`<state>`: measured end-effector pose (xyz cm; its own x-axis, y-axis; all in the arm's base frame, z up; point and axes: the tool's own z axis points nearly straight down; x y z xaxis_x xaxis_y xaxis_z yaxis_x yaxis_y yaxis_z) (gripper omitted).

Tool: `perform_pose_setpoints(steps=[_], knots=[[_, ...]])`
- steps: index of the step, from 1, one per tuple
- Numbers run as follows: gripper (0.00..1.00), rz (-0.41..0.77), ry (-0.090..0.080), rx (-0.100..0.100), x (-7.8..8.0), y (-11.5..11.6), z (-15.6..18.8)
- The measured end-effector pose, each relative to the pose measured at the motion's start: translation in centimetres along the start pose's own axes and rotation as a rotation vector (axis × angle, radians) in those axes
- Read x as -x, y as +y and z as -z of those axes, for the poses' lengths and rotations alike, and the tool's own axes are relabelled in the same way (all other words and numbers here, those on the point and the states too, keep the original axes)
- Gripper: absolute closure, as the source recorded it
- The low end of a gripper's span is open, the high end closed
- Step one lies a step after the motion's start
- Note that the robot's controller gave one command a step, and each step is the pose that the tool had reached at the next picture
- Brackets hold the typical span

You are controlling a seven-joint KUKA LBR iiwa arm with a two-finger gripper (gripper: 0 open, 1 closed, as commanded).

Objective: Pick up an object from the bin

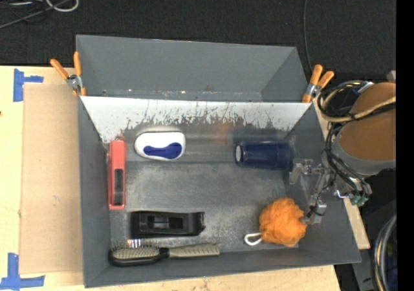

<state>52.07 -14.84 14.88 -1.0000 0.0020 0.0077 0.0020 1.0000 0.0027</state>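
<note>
Gripper (315, 209): by the right wall of the bin (194, 83) — open or closed, I cannot tell.
Puff (281, 222): orange, round — just beside it, on the left-wall side.

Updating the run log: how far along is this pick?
Done: the claw is low in the bin, by its right wall. In hand: it sits close beside the orange mesh puff; no grasp visible. Left: grip and lift. The puff, blue cylinder, black tape dispenser and brush all lie on the floor.
</note>
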Motion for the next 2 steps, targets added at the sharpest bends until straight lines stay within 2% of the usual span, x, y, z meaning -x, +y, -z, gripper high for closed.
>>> perform_pose_setpoints(steps=[1,2], knots=[[0.0,0.004,-0.006,-0.002,0.2,0.0,0.3],[0.0,0.114,-0.007,-0.002,-4.1,1.3,-7.0]])
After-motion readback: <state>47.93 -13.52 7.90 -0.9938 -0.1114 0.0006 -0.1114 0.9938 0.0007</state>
